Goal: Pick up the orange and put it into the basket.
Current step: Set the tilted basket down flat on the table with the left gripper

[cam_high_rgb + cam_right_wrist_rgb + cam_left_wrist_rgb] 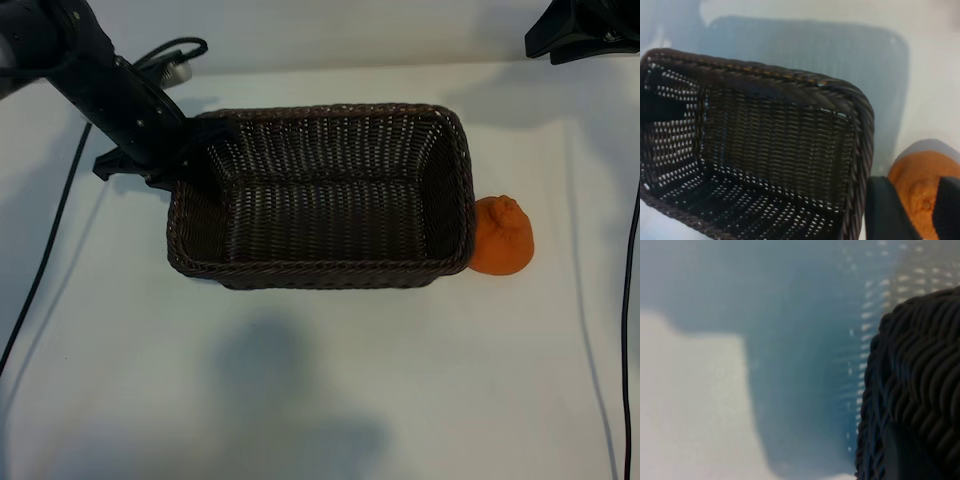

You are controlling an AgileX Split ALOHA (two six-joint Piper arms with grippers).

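Now we see orange (502, 237) on table, just right of basket (320, 275). Right gripper (925, 215) high above table, not clenched. Left gripper (205, 140) grasps basket's far-left rim. We judge orange light, firm, rough-skinned: pinch across its middle, below knobby top.
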